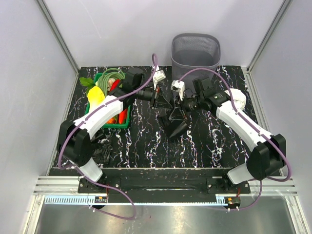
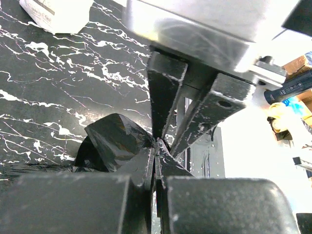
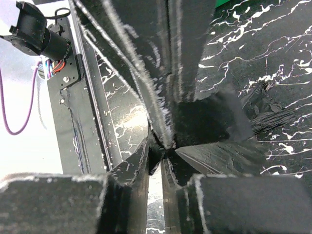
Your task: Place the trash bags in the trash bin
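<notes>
A black trash bag [image 1: 176, 127] hangs crumpled over the middle of the marbled table, its top edge pulled up between both grippers. My left gripper [image 1: 157, 100] [image 2: 157, 146] is shut on a fold of the glossy film [image 2: 114, 141]. My right gripper [image 1: 179, 113] [image 3: 163, 153] meets it tip to tip from the opposite side, its jaws narrowed on a pinch of the same film; more of the bag [image 3: 265, 114] lies below. A second black trash bag [image 1: 103, 150] lies near my left arm's base. The grey mesh trash bin [image 1: 195, 51] stands at the back, behind the grippers.
A green crate [image 1: 126, 122] of vegetables sits at the left under my left arm. A white object lies at the right by my right arm. Grey walls close in three sides.
</notes>
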